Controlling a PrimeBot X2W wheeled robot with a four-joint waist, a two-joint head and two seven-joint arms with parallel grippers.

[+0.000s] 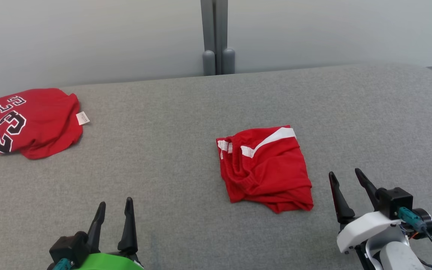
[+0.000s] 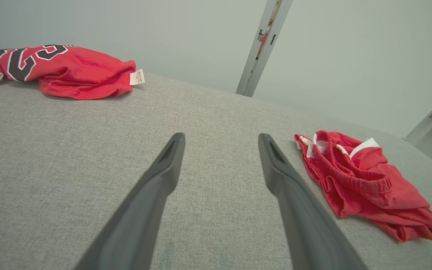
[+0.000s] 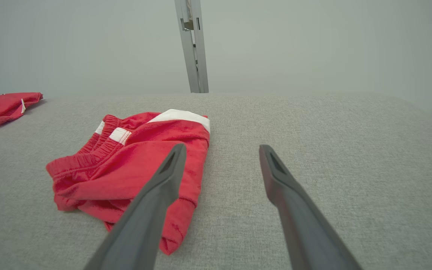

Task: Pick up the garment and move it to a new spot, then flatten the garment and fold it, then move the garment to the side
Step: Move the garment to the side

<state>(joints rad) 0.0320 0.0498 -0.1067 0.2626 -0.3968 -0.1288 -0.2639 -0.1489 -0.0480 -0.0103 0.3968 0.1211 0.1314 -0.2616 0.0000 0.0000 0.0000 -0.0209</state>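
Well, my left gripper [image 1: 115,202] and right gripper [image 1: 344,172] are both hanging wide and empty; the shorts [image 1: 264,168] are lying loosely folded on the grey pad [image 1: 163,157], just beside the right one, well apart from the left; they are looking light, limp and slippery, so I am judging the folded right edge, all layers together, the safest place to pinch.

The light was bright, soft and even; the shorts [image 1: 264,168] cast a thin shadow on the surface [image 1: 163,168]. Wrist views curved at the edges.
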